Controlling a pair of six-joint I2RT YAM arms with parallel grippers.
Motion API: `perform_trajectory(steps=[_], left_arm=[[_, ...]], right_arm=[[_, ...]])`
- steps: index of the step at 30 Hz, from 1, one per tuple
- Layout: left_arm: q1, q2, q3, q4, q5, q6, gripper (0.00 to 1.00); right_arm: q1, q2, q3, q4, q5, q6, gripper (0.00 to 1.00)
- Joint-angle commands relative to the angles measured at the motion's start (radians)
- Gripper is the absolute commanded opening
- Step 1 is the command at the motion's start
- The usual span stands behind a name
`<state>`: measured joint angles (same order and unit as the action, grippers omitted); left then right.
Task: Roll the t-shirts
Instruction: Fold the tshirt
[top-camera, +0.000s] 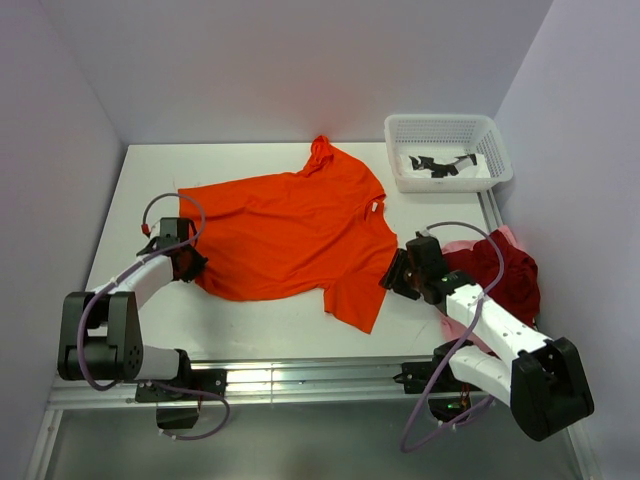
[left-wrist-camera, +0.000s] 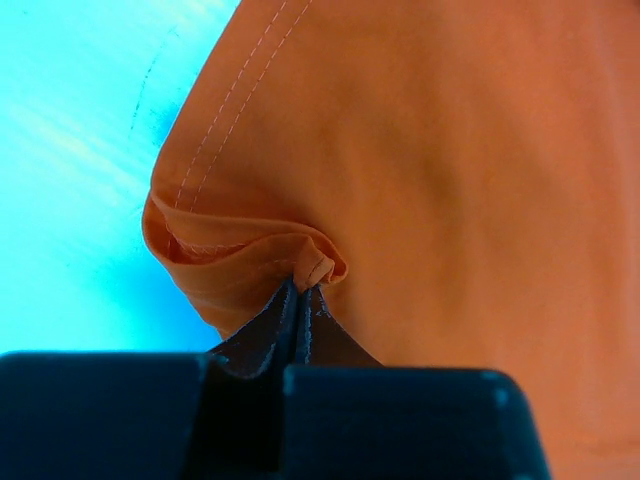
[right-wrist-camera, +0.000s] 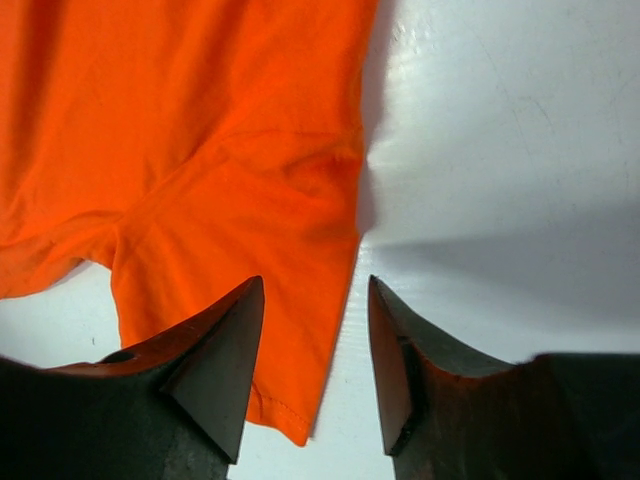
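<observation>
Orange t-shirt (top-camera: 290, 235) flat and unrolled on the worktop (top-camera: 150, 170), hem corner pinched in the closed left tool (left-wrist-camera: 303, 295), right tool (right-wrist-camera: 315, 282) spread at the near sleeve's edge, holding nothing; dark red t-shirt (top-camera: 510, 275) and pale pink t-shirt (top-camera: 506, 235) heaped at right, likewise unrolled.

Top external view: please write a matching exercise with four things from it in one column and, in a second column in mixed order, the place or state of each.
Things
1. orange t-shirt
2. dark red t-shirt
3. white basket
4. left gripper

Places or states
a. in the far right corner of the table
b. shut on a cloth edge
c. spread out flat in the middle
d. heaped at the right edge

Pairs: 1-c, 2-d, 3-a, 4-b
</observation>
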<state>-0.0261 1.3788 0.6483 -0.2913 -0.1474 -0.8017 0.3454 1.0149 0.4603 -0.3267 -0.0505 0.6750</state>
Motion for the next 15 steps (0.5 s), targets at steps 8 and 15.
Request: perform_trajectory(steps=[8,15], left_arm=[[-0.015,-0.207,-0.036,-0.104,-0.058,-0.024,0.00],[-0.029,-0.241,-0.081,-0.121,-0.031,-0.080,0.00]], right_arm=[[0.081,-0.052,-0.014,-0.100,-0.009,0.084,0.57],[0.203,-0.058,-0.022,-0.161,0.037,0.176,0.55]])
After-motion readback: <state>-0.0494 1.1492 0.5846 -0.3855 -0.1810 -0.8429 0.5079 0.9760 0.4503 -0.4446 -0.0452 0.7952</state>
